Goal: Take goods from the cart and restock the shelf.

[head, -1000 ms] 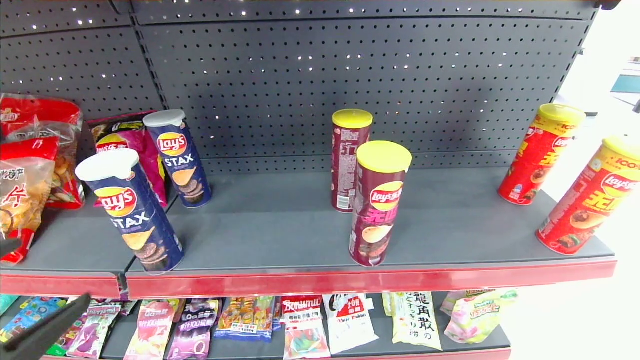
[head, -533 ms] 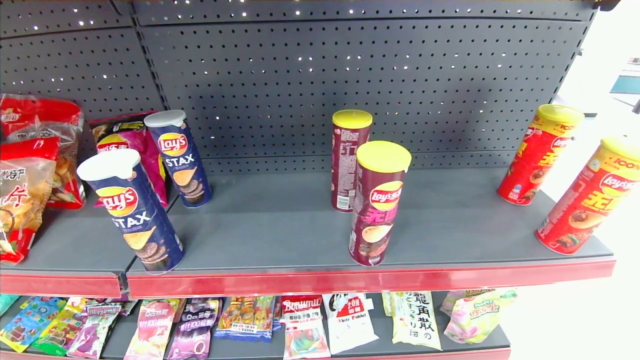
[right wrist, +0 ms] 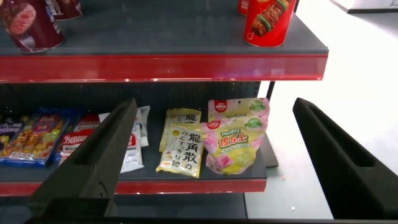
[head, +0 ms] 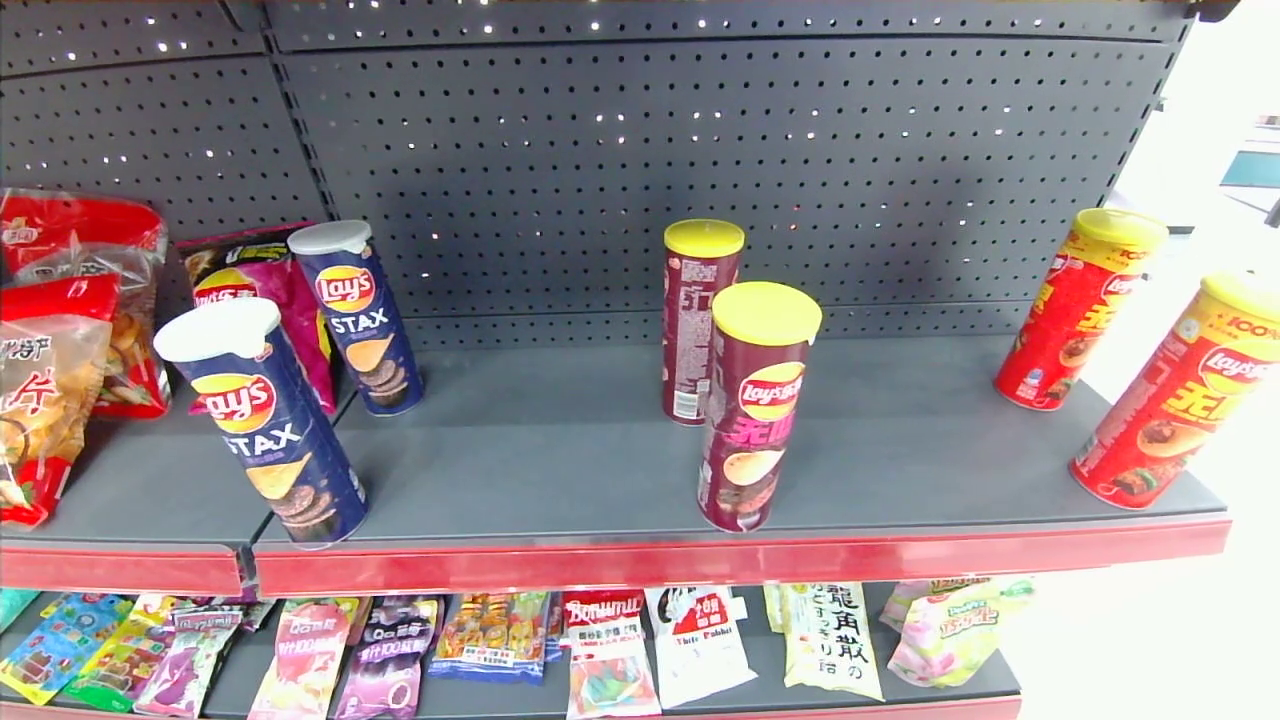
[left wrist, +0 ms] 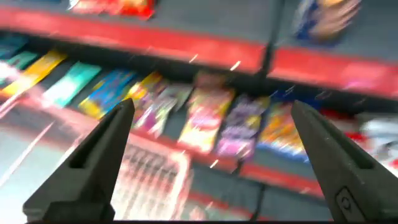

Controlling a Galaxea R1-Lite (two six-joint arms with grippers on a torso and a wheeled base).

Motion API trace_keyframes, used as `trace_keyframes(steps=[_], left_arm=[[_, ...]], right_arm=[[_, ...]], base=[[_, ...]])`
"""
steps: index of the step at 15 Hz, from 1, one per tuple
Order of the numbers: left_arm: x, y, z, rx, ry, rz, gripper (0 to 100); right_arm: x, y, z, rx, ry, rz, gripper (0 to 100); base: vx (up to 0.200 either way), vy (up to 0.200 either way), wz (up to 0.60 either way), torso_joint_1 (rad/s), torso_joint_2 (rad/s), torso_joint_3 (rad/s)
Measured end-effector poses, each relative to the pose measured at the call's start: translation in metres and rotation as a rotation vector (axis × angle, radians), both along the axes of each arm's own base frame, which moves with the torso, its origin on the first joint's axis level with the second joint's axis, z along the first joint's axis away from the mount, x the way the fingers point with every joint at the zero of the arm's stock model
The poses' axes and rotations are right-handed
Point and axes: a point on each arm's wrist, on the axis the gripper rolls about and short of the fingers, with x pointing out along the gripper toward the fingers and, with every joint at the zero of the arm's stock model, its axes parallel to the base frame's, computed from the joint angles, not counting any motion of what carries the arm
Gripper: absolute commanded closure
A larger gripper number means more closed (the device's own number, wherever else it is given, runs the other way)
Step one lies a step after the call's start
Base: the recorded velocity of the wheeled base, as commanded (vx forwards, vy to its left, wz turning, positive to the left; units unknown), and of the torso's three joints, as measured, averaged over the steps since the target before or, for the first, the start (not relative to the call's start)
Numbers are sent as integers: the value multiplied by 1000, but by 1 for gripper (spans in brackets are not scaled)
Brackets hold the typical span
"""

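The grey shelf [head: 560,450] with a red front lip carries chip cans, all upright. Two blue cans [head: 262,420] [head: 357,315] stand at its left, two maroon cans [head: 758,405] [head: 698,320] in the middle and two red cans [head: 1080,305] [head: 1175,395] at the right. My left gripper [left wrist: 214,162] is open and holds nothing. It hangs in front of the lower shelf's packets, above a blurred wire grid with a red rim [left wrist: 155,183]. My right gripper [right wrist: 214,162] is also open with nothing in it, below the shelf's right end and facing a green pouch [right wrist: 235,134].
Snack bags [head: 60,330] fill the shelf's far left. The lower shelf [head: 930,690] holds a row of flat packets. A perforated dark panel [head: 700,150] backs the shelf. Bare shelf shows between the blue and maroon cans, and between maroon and red.
A dark finger that showed at the lower left of the head view one second ago has dropped out of it. The cans and bags have not moved.
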Motion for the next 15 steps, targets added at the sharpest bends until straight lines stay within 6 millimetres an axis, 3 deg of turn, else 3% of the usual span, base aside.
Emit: trace_keyframes(steps=[2,3,7,9,11,13,15], left_arm=[[9,-3,-2,24,-143,-166,0],[12,-3,-13,38,-126,-211,0],[16,-2,-30,-13,-75,-165,0],[15,2,-31,-7,-68,3,0],[15,0,-35,-30,-35,-84,0],[15,-1,-36,-14,-14,-166,0],[14,0,-37,1,-27,-246,0]], right_arm=[[0,0,0,5,-2,0,0],[0,0,0,5,-2,-1,0],[0,1,3,12,-8,29,0],[-2,1,29,74,-47,46,0],[2,1,75,133,-64,75,0],[22,2,120,97,-34,137,0],[53,5,143,5,35,203,0]], base=[[0,0,0,0,0,0],[0,0,0,0,0,0],[0,0,0,0,0,0],[0,0,0,0,0,0],[0,0,0,0,0,0],[0,0,0,0,0,0],[0,0,0,0,0,0]])
